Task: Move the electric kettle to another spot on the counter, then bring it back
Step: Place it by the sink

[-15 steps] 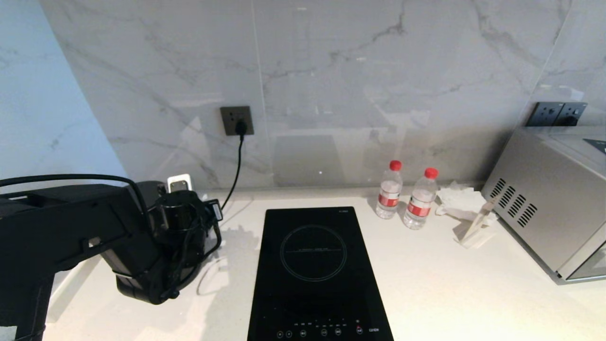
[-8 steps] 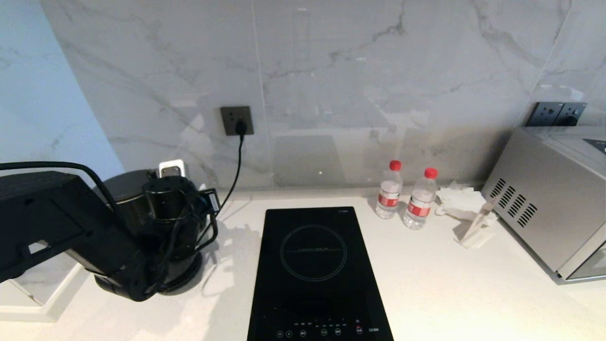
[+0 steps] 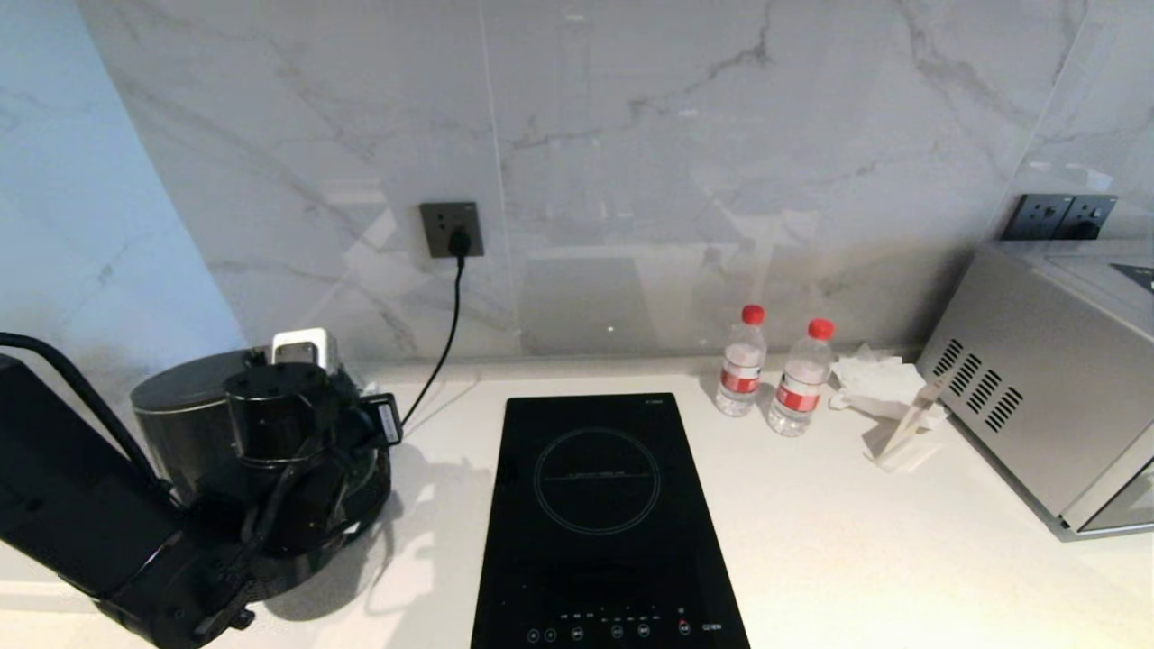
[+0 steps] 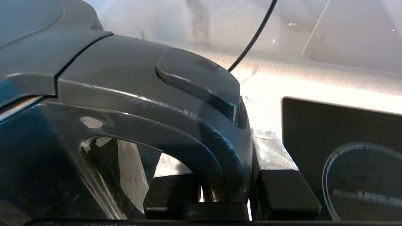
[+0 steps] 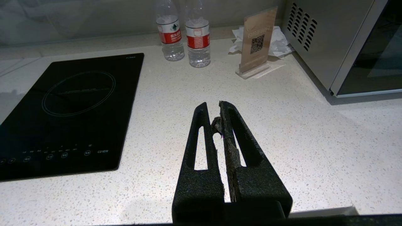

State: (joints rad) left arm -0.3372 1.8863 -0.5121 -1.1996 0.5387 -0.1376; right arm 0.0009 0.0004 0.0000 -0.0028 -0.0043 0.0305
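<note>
White counter [image 3: 856, 541]; left gripper [image 4: 226, 191] clamps electric kettle [image 3: 180, 419] handle.

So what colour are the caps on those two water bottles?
Red, on both bottles; the head view shows them best.

The left arm [image 3: 81, 505] reached in from the counter's [image 3: 856, 541] left front corner, its wrist bent toward the back wall. The left gripper [image 4: 226, 197] was clamped around the electric kettle's [image 3: 176, 424] handle, one finger on each side. The right gripper [image 5: 216, 116] hung over the front edge, fingers pressed together, empty.
</note>
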